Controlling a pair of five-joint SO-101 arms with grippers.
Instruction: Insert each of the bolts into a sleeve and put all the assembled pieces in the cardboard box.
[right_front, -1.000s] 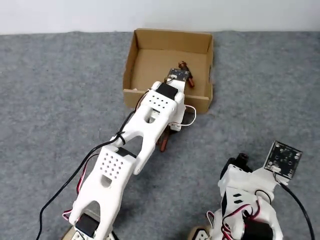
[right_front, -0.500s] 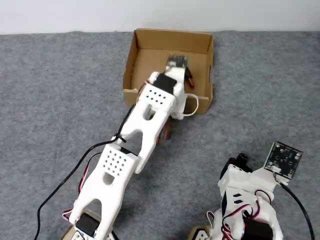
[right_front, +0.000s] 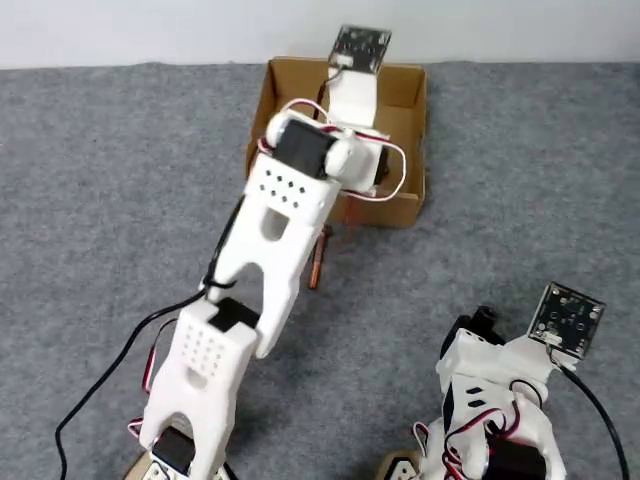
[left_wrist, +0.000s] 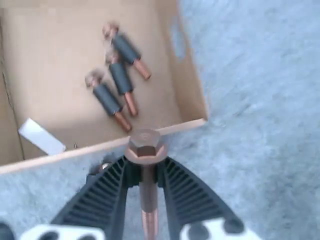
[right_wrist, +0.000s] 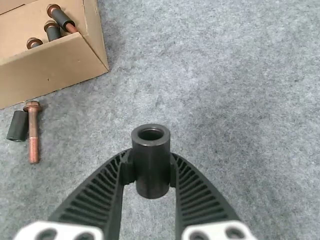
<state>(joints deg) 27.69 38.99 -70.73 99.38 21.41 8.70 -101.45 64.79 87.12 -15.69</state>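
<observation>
From above, the cardboard box (right_front: 405, 88) sits far centre on the grey tabletop (right_front: 120, 200) with a loose bolt (right_front: 318, 262) just near it; the left wrist view shows the left pincer (left_wrist: 146, 169) clamped on a copper bolt (left_wrist: 145, 150) and three assembled pieces (left_wrist: 119, 78) lying in the box; the right wrist view shows the right pincer (right_wrist: 150, 164) clamped on a black sleeve (right_wrist: 150, 145).

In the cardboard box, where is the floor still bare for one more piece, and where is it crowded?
Crowded: the three assembled pieces lie close together by one side wall of the cardboard box. Free: the wide bare floor between them and the opposite wall, as far as a white slip near a corner.
</observation>
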